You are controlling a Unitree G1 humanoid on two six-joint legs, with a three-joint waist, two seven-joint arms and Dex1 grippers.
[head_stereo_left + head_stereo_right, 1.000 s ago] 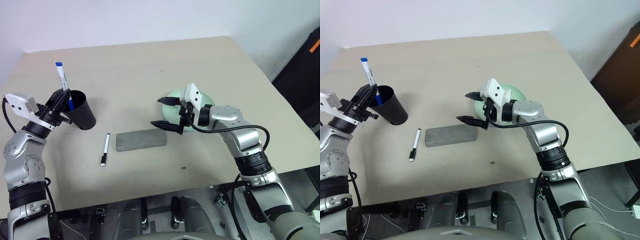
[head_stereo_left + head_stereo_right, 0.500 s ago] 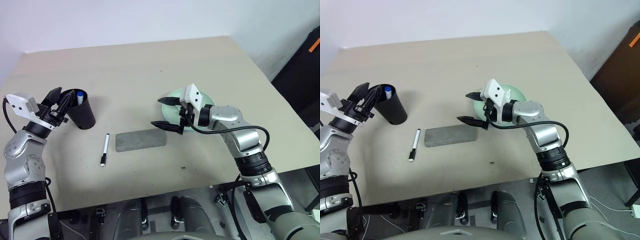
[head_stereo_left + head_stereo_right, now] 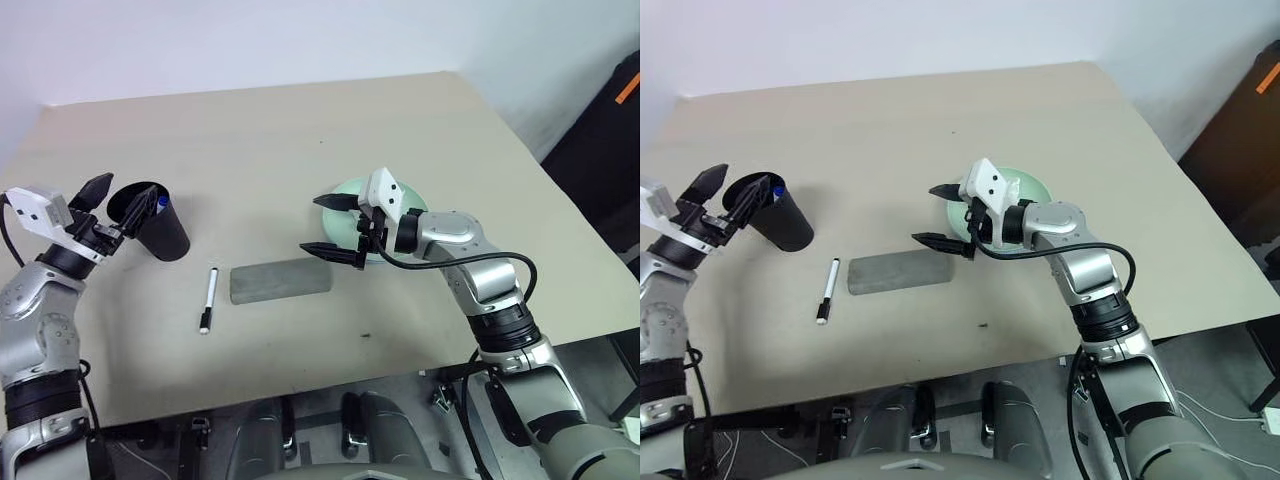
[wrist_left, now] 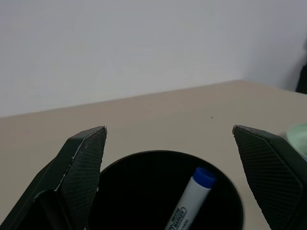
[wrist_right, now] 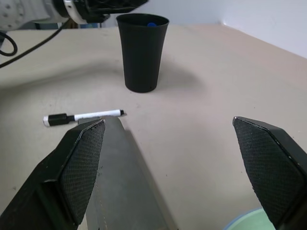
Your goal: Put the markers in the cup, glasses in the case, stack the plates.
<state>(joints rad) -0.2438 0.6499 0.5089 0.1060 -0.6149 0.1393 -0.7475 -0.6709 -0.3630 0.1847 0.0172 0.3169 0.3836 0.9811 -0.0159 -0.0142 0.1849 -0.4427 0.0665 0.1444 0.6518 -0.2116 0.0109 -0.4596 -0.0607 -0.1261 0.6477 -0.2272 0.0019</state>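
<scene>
Black-capped marker lies flat on the table, between the cup and the grey case, apart from both. Looks light, stiff, slick and likely to roll; best pinched mid-barrel across its width. Blue-capped marker stands inside the cup (cap up). Left gripper is spread wide beside the cup rim, holding nothing. Right gripper is also spread wide, empty, hovering by the mint green bowl.
</scene>
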